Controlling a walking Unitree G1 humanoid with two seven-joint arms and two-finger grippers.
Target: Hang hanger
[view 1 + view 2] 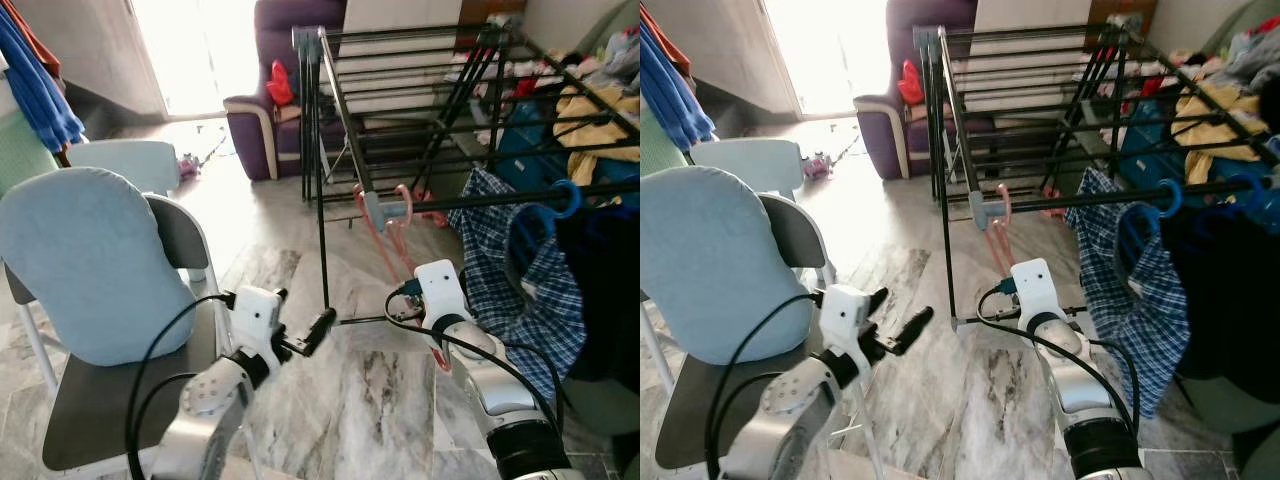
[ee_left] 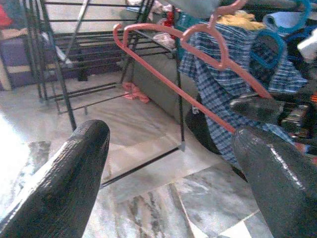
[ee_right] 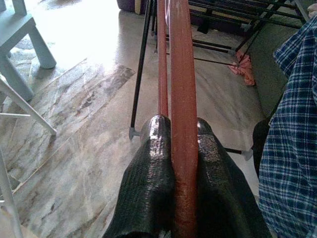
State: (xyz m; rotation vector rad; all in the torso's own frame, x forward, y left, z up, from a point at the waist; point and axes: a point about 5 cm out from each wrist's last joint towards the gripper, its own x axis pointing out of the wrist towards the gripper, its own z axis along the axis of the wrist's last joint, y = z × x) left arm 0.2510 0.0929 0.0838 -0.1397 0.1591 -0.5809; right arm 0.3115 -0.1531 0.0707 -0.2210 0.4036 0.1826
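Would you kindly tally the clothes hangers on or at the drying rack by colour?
Pink hanger: 1, hook at the rack rail, clamped in the right hand.
Blue hangers: at least 2, on the rail over the plaid shirt; the far right is hard to count.
Total: at least 3.

The hanger point(image 1: 395, 225) is thin, salmon-pink plastic. Its hook curls over the near rail of the black drying rack point(image 1: 420, 60), just beside the grey corner joint, and its body slopes down and toward the right claw point(image 3: 183, 163), whose two black fingers are pinched tight on one of its straight arms.
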